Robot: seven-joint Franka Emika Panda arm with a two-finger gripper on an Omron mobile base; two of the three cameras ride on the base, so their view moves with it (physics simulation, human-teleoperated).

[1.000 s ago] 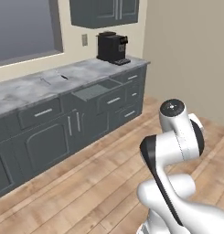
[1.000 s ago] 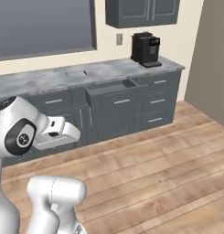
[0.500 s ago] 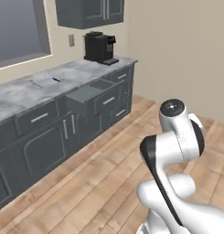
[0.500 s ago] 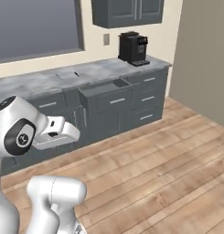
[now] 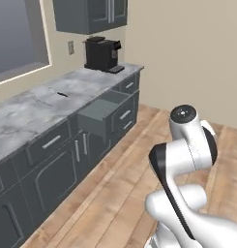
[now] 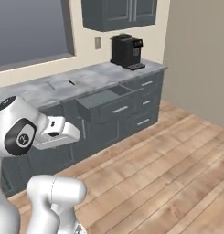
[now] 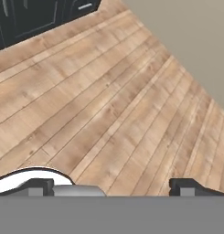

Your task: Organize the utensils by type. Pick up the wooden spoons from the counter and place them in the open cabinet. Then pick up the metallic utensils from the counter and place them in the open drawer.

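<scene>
Cutlery on the counter (image 5: 86, 87) is too faint to identify, the coffee machine (image 6: 126, 51) stands near the open drawer (image 6: 103, 104), and the gripper (image 7: 113, 186) is spread wide, empty.

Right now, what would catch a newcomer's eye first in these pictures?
Probably the open drawer, jutting out from the dark grey lower cabinets under the marble counter. Next the black coffee machine at the counter's far end, below the wall cabinet. In the hand view, the open gripper points at bare wooden floor.
</scene>
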